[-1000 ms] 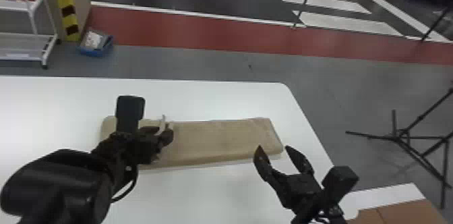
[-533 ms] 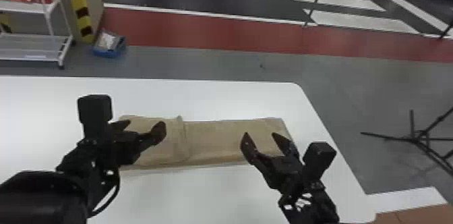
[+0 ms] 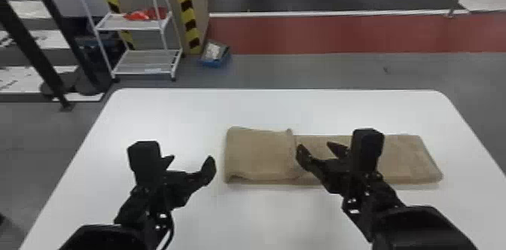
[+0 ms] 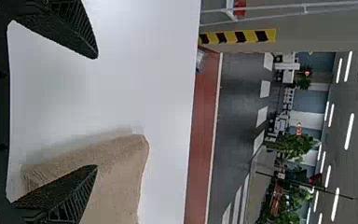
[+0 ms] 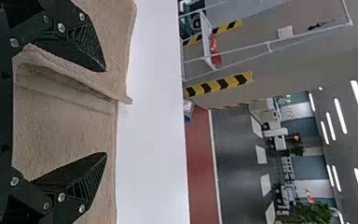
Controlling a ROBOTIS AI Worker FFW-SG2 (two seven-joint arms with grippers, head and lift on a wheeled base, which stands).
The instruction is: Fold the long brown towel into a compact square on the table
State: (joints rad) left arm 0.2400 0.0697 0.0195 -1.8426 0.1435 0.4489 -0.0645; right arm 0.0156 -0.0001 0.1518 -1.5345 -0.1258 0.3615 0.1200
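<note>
Your left hand (image 3: pixel 190 160), open, is now hovering left of the towel (image 3: pixel 259 155), no longer over it; your open right hand (image 3: pixel 317 147) is nearing its middle | towel is lying left-end-folded on white table (image 3: pixel 180 113) | white rack (image 3: pixel 147 61) is standing beyond

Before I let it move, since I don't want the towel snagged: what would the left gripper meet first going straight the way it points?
The left gripper would probably meet the white table, just left of the towel; how high it hovers is unclear.
</note>
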